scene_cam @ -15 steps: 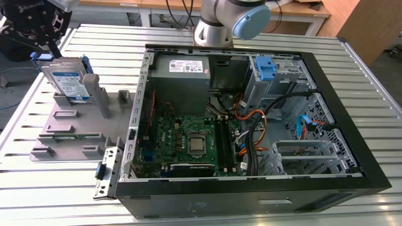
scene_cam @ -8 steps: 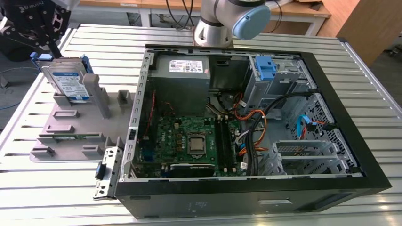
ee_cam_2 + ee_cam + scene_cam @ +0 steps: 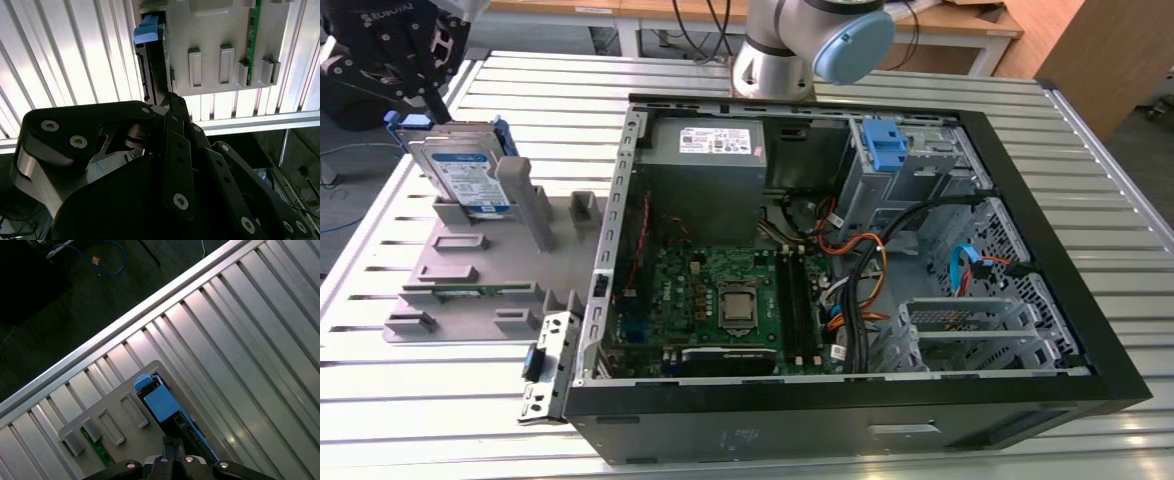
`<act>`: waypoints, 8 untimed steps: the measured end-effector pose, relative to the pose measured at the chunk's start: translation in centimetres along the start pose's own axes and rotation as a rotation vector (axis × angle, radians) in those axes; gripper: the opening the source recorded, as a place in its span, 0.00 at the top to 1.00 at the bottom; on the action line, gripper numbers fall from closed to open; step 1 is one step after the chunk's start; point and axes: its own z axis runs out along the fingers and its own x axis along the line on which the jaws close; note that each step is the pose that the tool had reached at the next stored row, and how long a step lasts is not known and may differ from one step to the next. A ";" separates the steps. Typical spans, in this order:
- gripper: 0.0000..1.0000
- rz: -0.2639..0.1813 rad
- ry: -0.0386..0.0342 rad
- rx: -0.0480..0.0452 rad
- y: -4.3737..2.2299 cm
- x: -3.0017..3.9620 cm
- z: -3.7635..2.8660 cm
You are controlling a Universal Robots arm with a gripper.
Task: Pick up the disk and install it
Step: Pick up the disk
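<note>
One slatted surface [image 3: 1067, 90] carries the open computer case [image 3: 1067, 390] and, beside it, a grey holder [image 3: 467, 300]. The disk [image 3: 470, 175] stands on edge in the holder's slot, long axis seemingly upright, probably to offer its top edge. My tool [image 3: 438, 103] sits narrow there, and I can't tell if it grips.

Robotics workshop, ribbed aluminium bench [image 3: 560, 90], opened computer case [image 3: 854, 425], grey parts fixture [image 3: 467, 290], wooden desks [image 3: 961, 22] behind
</note>
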 end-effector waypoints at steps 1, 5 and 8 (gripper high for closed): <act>0.89 -0.002 0.0000 0.0000 0.00 0.00 0.00; 0.89 -0.035 0.0013 0.0004 0.00 0.00 0.00; 0.89 -0.073 0.0025 0.0008 0.00 0.00 0.02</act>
